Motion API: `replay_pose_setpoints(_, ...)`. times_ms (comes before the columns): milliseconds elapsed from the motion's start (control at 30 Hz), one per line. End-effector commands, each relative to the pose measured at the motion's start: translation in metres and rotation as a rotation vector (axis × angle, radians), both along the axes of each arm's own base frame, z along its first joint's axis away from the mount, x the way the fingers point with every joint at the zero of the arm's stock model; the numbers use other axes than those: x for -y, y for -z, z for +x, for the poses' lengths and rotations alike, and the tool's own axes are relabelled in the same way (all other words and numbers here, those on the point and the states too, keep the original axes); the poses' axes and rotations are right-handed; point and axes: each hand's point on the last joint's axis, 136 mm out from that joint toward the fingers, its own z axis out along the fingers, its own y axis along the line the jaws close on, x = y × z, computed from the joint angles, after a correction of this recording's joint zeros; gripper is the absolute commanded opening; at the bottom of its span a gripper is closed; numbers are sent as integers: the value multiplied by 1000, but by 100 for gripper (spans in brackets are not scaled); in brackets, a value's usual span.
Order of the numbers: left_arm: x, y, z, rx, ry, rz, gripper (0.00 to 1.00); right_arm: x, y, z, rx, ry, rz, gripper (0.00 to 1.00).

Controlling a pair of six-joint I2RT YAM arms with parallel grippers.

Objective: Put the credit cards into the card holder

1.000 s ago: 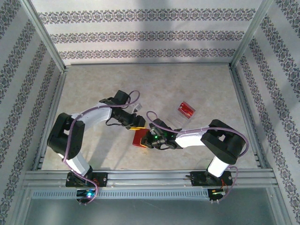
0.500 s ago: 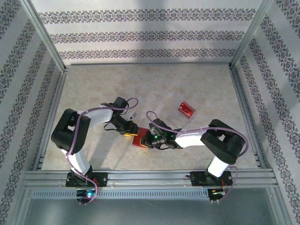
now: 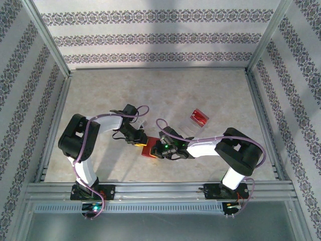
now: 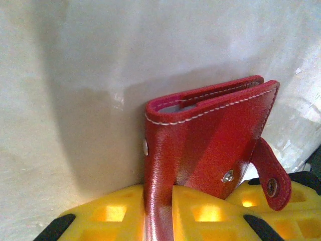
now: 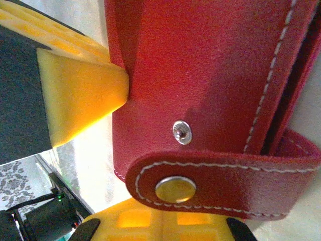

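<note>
The card holder (image 3: 149, 149) is a red folding wallet near the table's middle, partly open, with a grey lining (image 4: 173, 108) and a clasp tab (image 4: 273, 183). My left gripper (image 3: 140, 140) is at its left side. In the left wrist view its yellow fingers (image 4: 115, 216) are shut on the wallet's folded spine. My right gripper (image 3: 157, 150) is against the wallet's right side, its fingertips (image 5: 145, 223) closed together with the snap tab (image 5: 175, 190) lying across them. The red credit cards (image 3: 200, 117) lie farther back to the right.
The cards sit in a clear plastic tray (image 3: 192, 119). A small clear object (image 3: 146, 116) lies behind the left arm. Metal frame rails (image 3: 160, 188) run along the near edge, and patterned walls enclose the table.
My left gripper moved down and slightly left to the wallet and closed on its folded spine. The right gripper stayed shut at the wallet's right side.
</note>
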Motion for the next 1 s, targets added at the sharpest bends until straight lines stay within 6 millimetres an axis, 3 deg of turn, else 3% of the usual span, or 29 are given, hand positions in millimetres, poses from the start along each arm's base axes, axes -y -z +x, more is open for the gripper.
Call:
replay_pose_setpoints(0, 2, 15, -13, -42, 35, 41, 20, 11, -2, 4, 13, 12, -55, 6)
replay_pose_setpoints(100, 0, 18, -14, -37, 35, 46, 20, 13, -26, 6, 53, 0, -39, 11)
replay_pose_setpoints(233, -1, 16, -12, -30, 42, 60, 20, 32, -54, 11, 95, 30, -36, 12)
replay_pose_setpoints(433, 1, 15, -12, -30, 41, 51, 20, 71, -48, 22, 85, 87, -98, 9)
replay_pose_setpoints(533, 1, 14, -12, -30, 37, 46, 20, 67, -47, 29, 88, 76, -89, 8)
replay_pose_setpoints(667, 2, 14, -12, -31, 42, 51, 20, 45, -49, 38, 87, 36, -46, 7)
replay_pose_setpoints(967, 2, 12, -13, -26, 45, 51, 20, 20, -35, 36, 54, -16, -35, 6)
